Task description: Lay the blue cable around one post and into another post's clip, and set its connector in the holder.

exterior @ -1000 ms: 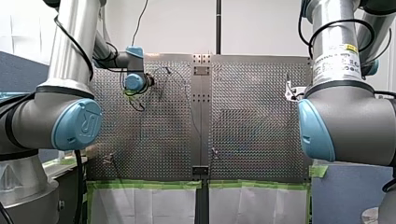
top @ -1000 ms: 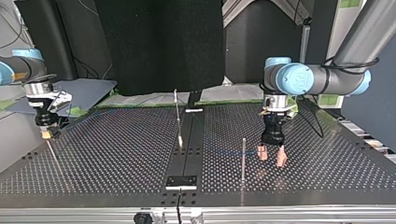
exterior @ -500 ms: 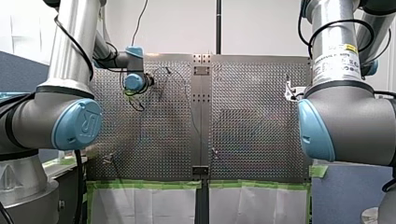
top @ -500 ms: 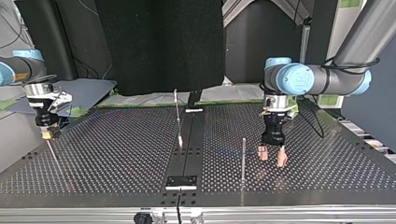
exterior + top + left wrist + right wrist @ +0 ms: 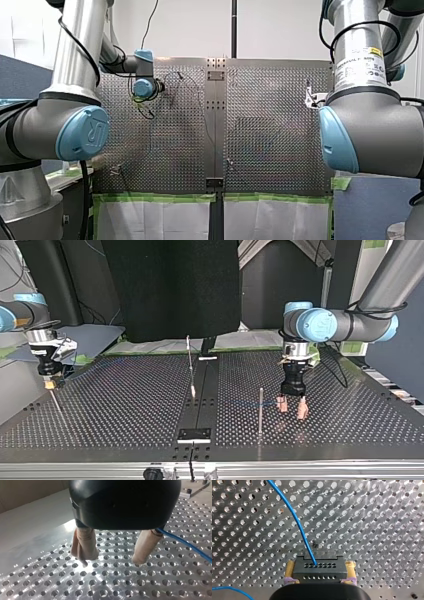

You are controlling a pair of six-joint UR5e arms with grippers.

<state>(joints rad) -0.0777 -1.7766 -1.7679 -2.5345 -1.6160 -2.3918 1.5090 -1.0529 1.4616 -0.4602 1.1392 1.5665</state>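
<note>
In the right wrist view my right gripper (image 5: pixel 320 574) is shut on the black connector (image 5: pixel 320 568), its yellow pads on the block's two sides. The blue cable (image 5: pixel 295 517) leaves the connector and runs ahead over the perforated plate. In the top view that gripper (image 5: pixel 49 383) hangs at the left above a thin post (image 5: pixel 56 405). My left gripper (image 5: pixel 291 408) stands open at the top view's right, just beside a tall post (image 5: pixel 260 407). Nothing is between its beige pads (image 5: pixel 83 547). The blue cable (image 5: pixel 186 545) passes beside one finger.
A third post with a pale tip (image 5: pixel 190 365) stands on the dark centre strip (image 5: pixel 200 405). A black plate (image 5: pixel 195 434) sits at that strip's near end. The perforated table (image 5: pixel 125 410) stretches between the two arms.
</note>
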